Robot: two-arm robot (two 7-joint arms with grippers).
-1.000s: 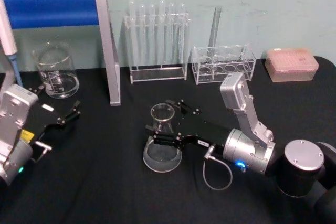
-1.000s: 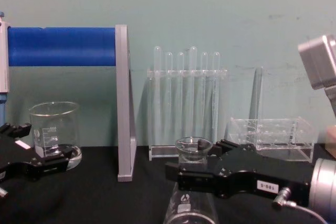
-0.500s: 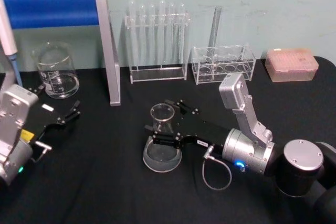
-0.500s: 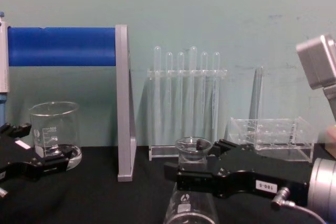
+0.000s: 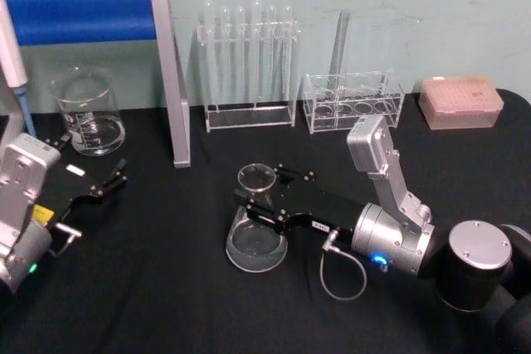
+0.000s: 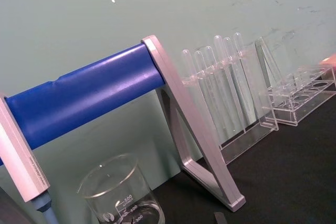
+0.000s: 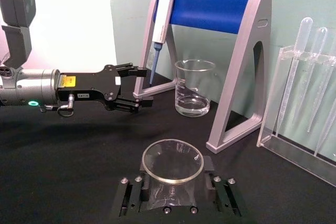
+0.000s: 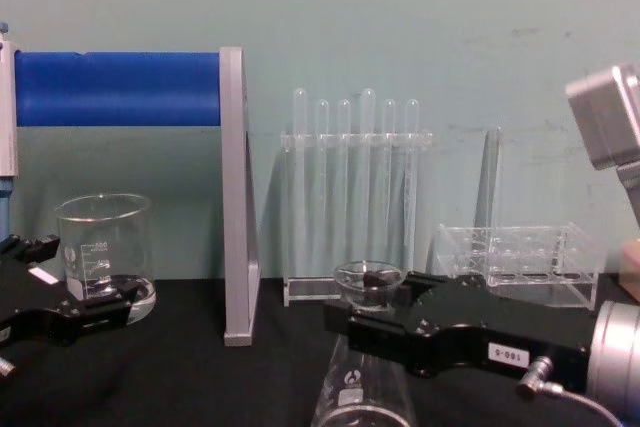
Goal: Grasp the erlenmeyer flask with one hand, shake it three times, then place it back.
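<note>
Mid-frame, jaws of the right gripper [image 5: 259,200] are closing on the erlenmeyer flask [image 5: 255,246]; lifting, shaking and replacing remain, while the left gripper [image 5: 106,182] idles lower left, jaws apart.

Head high, chest low, 2 wrists

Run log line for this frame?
stage: grasp | right gripper: closing on erlenmeyer flask neck, mid-table | left gripper: open, parked by beaker
</note>
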